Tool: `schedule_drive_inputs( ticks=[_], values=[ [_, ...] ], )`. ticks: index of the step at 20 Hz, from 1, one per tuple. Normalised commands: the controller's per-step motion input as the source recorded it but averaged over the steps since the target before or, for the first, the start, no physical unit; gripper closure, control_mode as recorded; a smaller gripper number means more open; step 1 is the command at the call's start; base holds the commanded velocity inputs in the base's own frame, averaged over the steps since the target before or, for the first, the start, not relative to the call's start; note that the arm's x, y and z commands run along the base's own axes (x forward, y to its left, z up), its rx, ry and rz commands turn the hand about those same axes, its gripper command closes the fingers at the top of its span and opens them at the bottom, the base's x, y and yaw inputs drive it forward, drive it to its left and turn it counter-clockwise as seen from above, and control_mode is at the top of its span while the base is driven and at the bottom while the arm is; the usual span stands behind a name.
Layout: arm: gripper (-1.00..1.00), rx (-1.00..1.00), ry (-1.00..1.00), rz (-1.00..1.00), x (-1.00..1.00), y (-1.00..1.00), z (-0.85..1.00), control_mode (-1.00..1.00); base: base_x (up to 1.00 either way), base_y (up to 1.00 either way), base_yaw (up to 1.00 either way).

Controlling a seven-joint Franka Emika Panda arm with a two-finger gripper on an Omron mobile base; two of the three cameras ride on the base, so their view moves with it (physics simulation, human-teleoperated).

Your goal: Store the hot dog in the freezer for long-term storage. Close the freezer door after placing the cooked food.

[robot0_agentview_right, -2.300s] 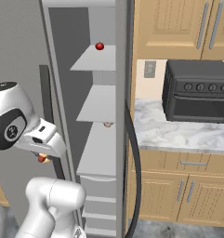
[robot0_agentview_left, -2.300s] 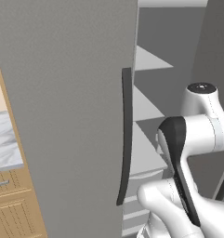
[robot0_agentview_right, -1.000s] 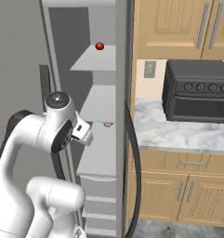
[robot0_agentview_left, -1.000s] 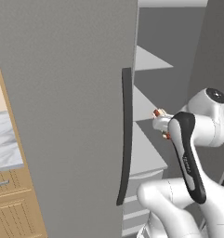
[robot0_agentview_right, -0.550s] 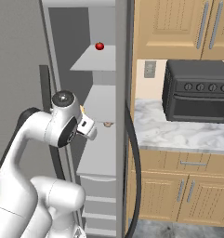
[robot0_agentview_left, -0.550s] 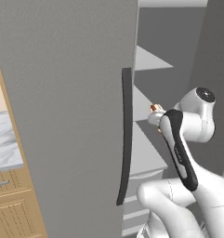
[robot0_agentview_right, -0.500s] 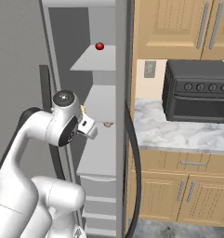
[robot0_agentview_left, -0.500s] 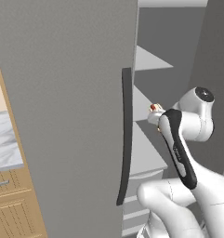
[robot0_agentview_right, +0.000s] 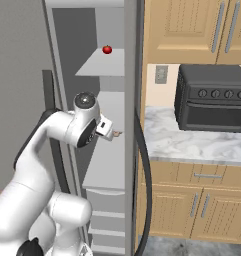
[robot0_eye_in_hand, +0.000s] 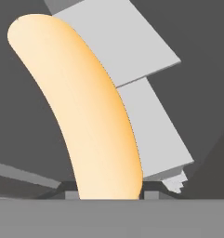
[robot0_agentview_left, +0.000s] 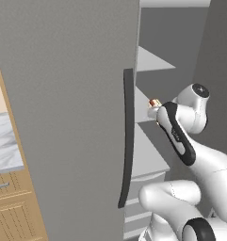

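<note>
My gripper (robot0_agentview_right: 112, 133) is shut on the hot dog (robot0_agentview_right: 116, 133), whose tan bun and red-orange tip (robot0_agentview_left: 154, 102) poke out past the hand. It hangs inside the open freezer (robot0_agentview_right: 110, 100), just above the middle white shelf (robot0_agentview_right: 106, 167). In the hand view the bun (robot0_eye_in_hand: 95, 125) rises between the finger tips with white shelves behind it. The freezer door (robot0_agentview_right: 132, 60) stands open and edge-on at the right of the compartment, its dark handle (robot0_agentview_right: 145, 190) curving down beside it.
A small red round thing (robot0_agentview_right: 107, 49) sits on the upper shelf. White drawers (robot0_agentview_right: 104, 220) lie below the arm. The wider grey door (robot0_agentview_left: 63, 117) with its dark handle (robot0_agentview_left: 128, 141) is shut on the left. A black oven (robot0_agentview_right: 212, 97) stands on the marble counter (robot0_agentview_right: 192, 145).
The arm has swung the hot dog up and deeper into the freezer, toward the middle shelf. In the last half second it has only crept further in.
</note>
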Motion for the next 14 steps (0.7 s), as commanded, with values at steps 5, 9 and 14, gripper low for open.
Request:
schedule_drive_inputs(
  ticks=[5, 9, 14],
  values=[
    [1.0, 0.0, 0.0, 0.0, 0.5, 0.0, 0.0, -1.0, 0.0, 0.0, 0.0],
    [1.0, 0.0, 0.0, 0.0, 0.48, 0.0, -0.01, -1.0, 0.0, 0.0, 0.0],
    [1.0, 0.0, 0.0, 0.0, 0.48, 0.0, -0.09, -1.0, 0.0, 0.0, 0.0]
  ],
)
